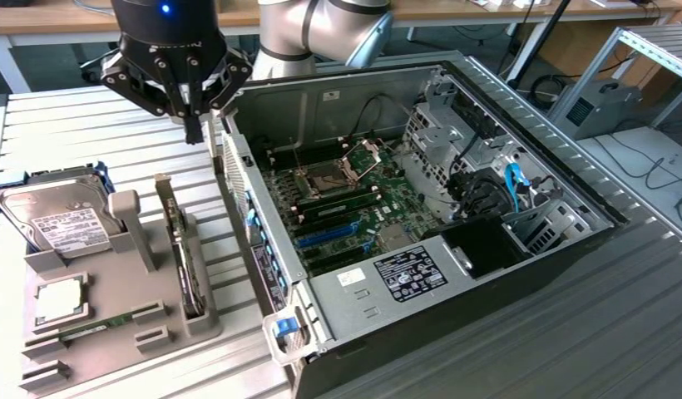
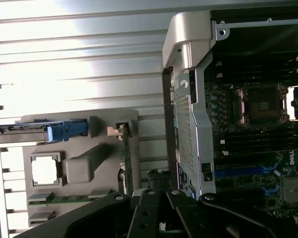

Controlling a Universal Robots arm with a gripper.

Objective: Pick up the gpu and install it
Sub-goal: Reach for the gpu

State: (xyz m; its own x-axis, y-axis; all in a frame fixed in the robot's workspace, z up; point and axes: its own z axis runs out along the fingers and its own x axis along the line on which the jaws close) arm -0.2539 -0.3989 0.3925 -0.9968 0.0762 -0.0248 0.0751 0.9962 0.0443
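Note:
The gpu (image 1: pixel 181 249) stands on edge in a slot of the grey holder (image 1: pixel 152 320), its silver bracket end pointing up at the far end. In the wrist view the gpu (image 2: pixel 126 158) shows edge-on as a thin green strip. My gripper (image 1: pixel 194 131) hangs above the table, beyond the far end of the card and beside the case's rear wall. Its fingers are shut with nothing between them. In the wrist view the black linkage of the gripper (image 2: pixel 159 198) sits between the holder and the case.
The open computer case (image 1: pixel 563 191) lies on its side at the exterior view's right, motherboard (image 1: pixel 353 208) with blue slots (image 1: pixel 324 234) exposed. The holder also carries a hard drive (image 1: pixel 52 218), a CPU (image 1: pixel 58 301) and a RAM stick (image 1: pixel 97 324). Slatted table (image 1: pixel 86 133) surrounds them.

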